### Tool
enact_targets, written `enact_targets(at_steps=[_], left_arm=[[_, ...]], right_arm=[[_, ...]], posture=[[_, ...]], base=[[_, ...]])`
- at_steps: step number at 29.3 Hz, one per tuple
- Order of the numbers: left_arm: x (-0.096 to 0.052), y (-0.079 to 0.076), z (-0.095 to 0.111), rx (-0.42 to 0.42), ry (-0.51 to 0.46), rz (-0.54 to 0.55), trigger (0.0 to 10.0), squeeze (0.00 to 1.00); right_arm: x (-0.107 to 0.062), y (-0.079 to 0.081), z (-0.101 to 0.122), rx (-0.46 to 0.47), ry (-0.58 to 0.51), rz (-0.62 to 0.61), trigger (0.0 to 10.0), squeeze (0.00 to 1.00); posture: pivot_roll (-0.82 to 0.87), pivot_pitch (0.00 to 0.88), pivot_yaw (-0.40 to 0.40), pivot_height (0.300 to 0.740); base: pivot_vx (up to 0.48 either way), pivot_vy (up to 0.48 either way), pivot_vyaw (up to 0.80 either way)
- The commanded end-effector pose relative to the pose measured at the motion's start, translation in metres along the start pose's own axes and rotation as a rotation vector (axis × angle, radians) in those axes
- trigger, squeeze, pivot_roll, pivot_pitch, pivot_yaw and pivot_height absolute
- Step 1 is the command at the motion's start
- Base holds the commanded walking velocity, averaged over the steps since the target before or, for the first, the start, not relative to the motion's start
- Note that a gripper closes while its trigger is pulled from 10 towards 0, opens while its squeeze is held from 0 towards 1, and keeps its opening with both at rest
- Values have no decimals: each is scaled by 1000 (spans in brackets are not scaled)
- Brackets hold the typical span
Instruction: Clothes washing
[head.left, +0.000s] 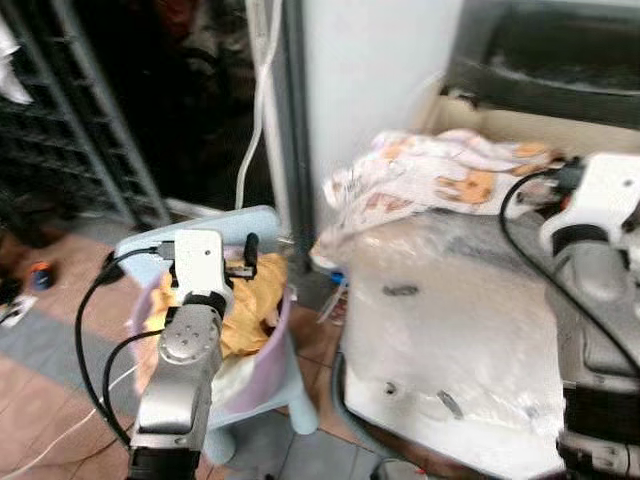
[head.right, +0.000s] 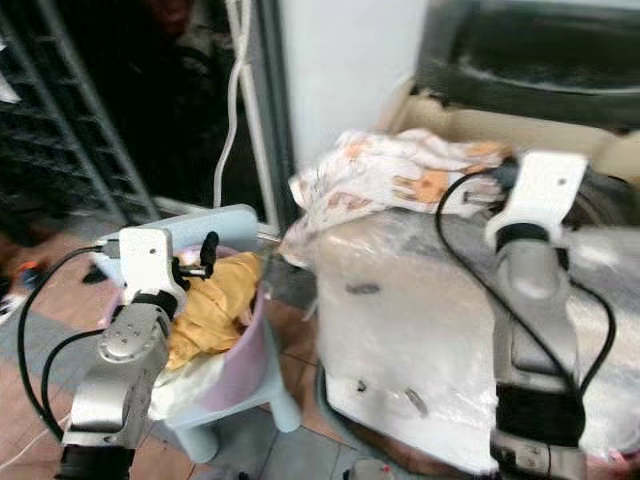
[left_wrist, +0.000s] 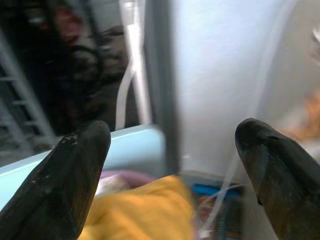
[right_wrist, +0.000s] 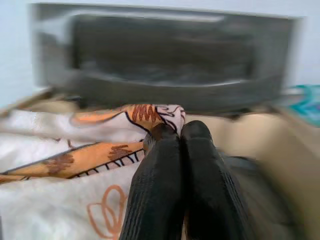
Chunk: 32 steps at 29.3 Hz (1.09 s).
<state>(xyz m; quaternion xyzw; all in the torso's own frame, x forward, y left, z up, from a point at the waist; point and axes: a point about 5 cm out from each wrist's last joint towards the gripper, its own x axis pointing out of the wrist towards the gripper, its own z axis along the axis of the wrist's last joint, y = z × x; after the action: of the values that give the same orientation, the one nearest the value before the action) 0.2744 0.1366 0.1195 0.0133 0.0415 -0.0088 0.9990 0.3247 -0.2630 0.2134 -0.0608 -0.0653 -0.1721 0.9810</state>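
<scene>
I see my right gripper (right_wrist: 172, 137) pinching the white cloth (head.left: 430, 175) with orange cartoon prints, crumpled on the washing machine (head.left: 450, 330) at upper right. My left gripper (left_wrist: 170, 150) is wide open above the yellow garment (head.left: 250, 300) in the basket (head.left: 268, 370).

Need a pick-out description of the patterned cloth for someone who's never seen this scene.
Start at the washer, the big white plastic-covered box on the robot's right. The cloth is draped over its top left corner, by the right hand. It is white with orange cartoon prints, unlike the plain yellow garment in the pink basket lower left.
</scene>
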Motion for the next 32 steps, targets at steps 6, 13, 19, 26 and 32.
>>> enact_targets(at_steps=[6,13,19,26,32], left_arm=[[-2,1,-1,-5,5,4,10000,0],[-7,1,-4,-21,13,23,10000,0],[-6,0,-3,-22,7,17,10000,0],[-3,-2,-1,-12,5,-12,10000,0],[-9,-11,2,-16,1,-109,10000,0]], right_arm=[[31,-4,5,-37,93,-61,10000,0],[30,-17,7,-37,71,-161,10000,1000],[18,1,-2,-1,73,-63,10000,1000],[-1,22,-9,-40,40,22,10000,1000],[-22,51,-2,17,-52,205,10000,1000]], posture=[[-45,0,60,740],[-47,0,47,740],[-53,0,50,740],[-60,0,56,740],[-70,0,53,740]], base=[[0,0,0],[0,0,0],[0,0,0],[0,0,0],[0,0,0]])
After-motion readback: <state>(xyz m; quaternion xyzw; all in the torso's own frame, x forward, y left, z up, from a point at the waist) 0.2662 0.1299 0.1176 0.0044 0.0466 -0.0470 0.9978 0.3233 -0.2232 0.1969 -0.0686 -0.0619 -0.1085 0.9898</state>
